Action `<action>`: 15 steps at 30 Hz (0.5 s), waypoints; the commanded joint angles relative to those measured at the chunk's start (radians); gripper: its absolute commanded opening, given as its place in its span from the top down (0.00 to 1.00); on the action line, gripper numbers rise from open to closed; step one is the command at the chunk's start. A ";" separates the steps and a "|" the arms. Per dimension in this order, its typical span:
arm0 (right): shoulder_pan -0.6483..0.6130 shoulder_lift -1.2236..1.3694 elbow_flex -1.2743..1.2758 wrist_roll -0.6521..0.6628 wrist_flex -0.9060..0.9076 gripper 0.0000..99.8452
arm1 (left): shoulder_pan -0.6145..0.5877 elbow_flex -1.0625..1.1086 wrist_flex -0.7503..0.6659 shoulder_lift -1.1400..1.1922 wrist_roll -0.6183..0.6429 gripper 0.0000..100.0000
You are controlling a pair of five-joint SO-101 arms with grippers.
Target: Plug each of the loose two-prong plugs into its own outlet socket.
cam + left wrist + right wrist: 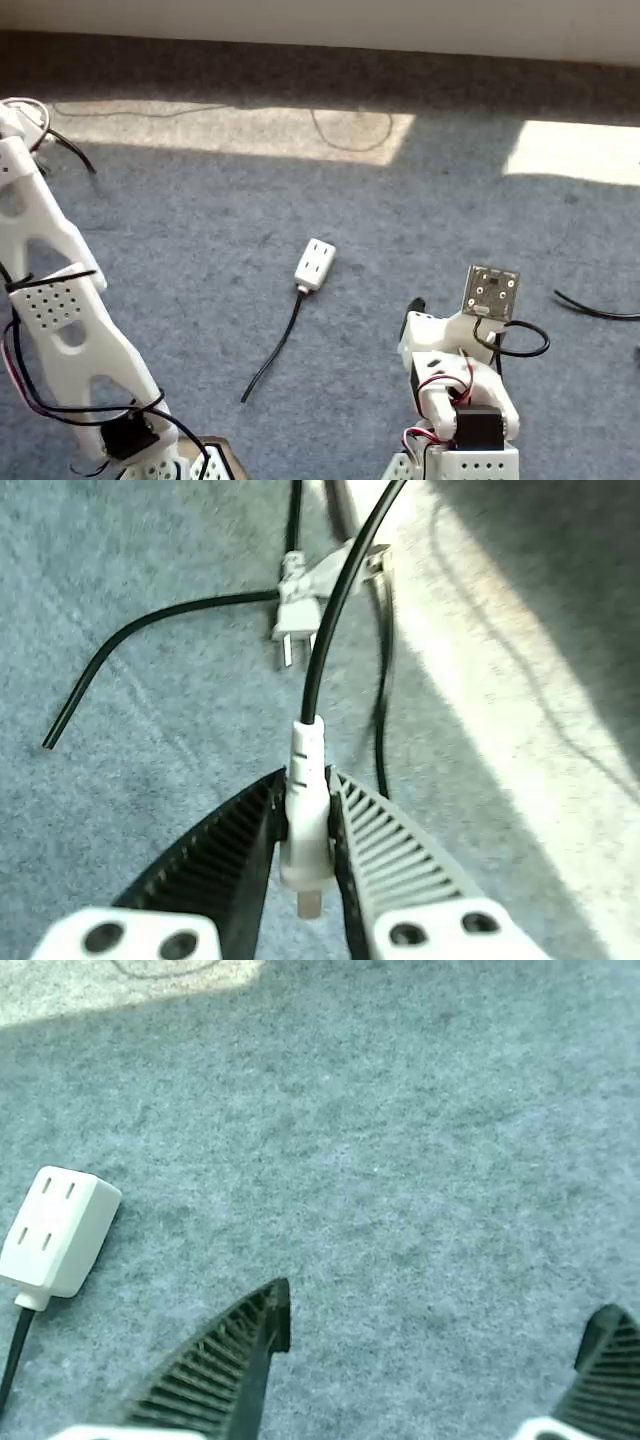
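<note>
My left gripper (306, 780) is shut on a white two-prong plug (305, 825), whose black cord runs away from it over the grey carpet. A second white plug (300, 592) lies loose on the carpet beyond it, prongs showing. The white outlet block (315, 264) with two pairs of slots lies mid-carpet, and its black cord (275, 345) trails toward the front. My right gripper (443, 1305) is open above bare carpet, with the outlet block (55, 1230) off to one side and apart from it. The right arm (455, 375) stands at the front right.
The left arm (60, 320) stretches along the left edge toward the back. Sunlit patches (230, 130) cross the far carpet, where a thin wire (350, 135) lies looped. A black cable (592, 308) enters at the right edge. Open carpet surrounds the outlet block.
</note>
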 commanded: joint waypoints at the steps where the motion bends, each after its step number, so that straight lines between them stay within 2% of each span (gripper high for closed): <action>1: -0.007 -0.012 0.134 0.015 0.001 0.57 | 0.105 -0.042 0.011 -0.283 0.021 0.99; 11: -0.005 -0.012 0.134 0.017 -0.002 0.57 | 0.407 -0.036 0.012 -0.771 0.028 0.99; 15: -0.002 -0.013 0.134 0.017 -0.005 0.57 | 0.479 -0.036 0.012 -0.928 0.028 0.99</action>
